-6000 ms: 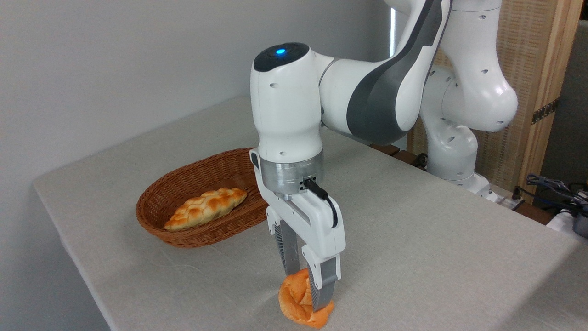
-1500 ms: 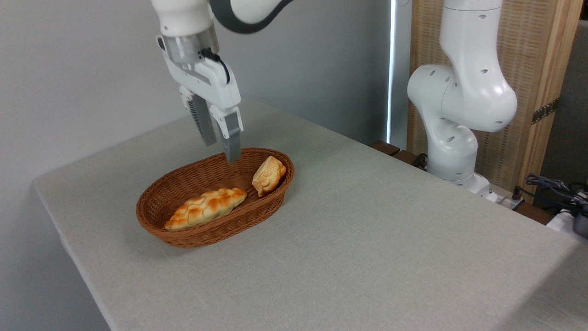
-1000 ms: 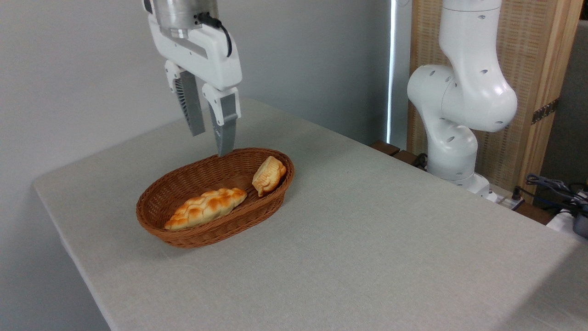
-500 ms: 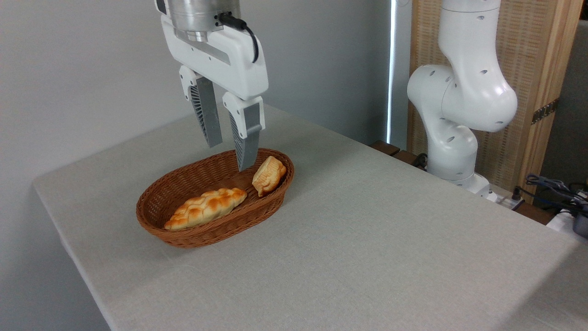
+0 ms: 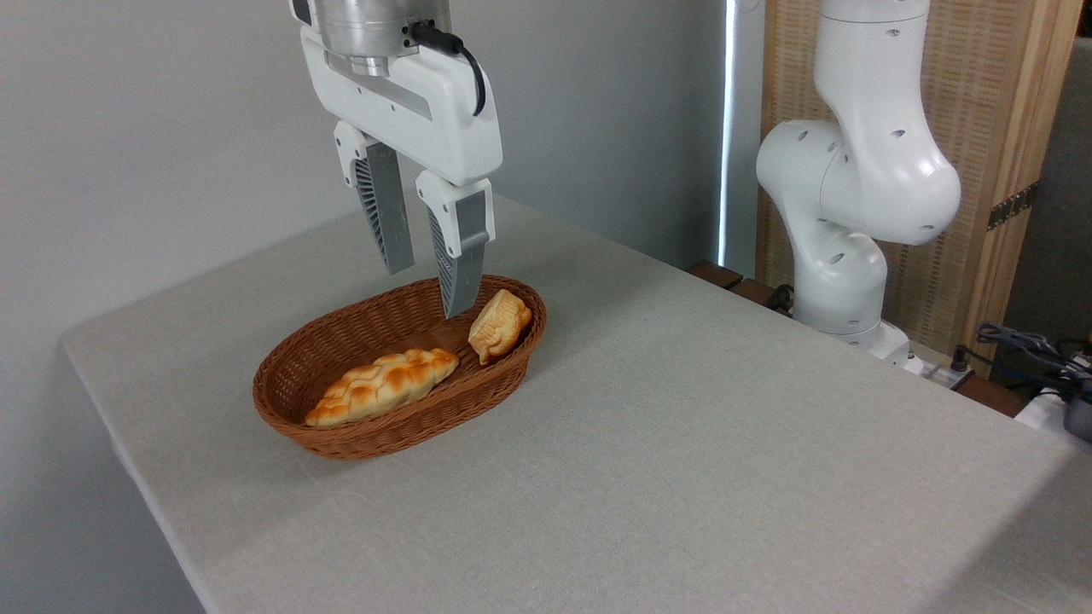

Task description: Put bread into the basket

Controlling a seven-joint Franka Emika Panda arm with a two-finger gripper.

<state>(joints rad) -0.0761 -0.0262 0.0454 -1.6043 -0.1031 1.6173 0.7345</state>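
The surface (image 5: 682, 443), covered in a pale grey cloth, looked the same as in the earlier frames, apart from one thing: its near edge, where the bun had sat six seconds before, was bare. The white Panda arm (image 5: 862, 188) had swung away from that edge; its base column stood at the right rear as before, while the wrist now entered from the top of the frame. The oval wicker basket (image 5: 341, 426) had not shifted from its place on the left half of the surface. The gripper (image 5: 426, 290) hung above the basket's far end, its jaws parted with a clear gap and nothing between them; six seconds earlier they had been open down at the bun. Against the frame half a second before, it had barely moved. One fingertip (image 5: 456, 298) overlapped the basket's far rim in the picture, close to the bun but apart from it. The long braided loaf (image 5: 384, 385) lay along the basket's floor, unchanged throughout. The bread (image 5: 500, 325), a small golden bun, rested inside the basket at its right end, tilted against the inner wall, exactly as it had for the last second and a half.
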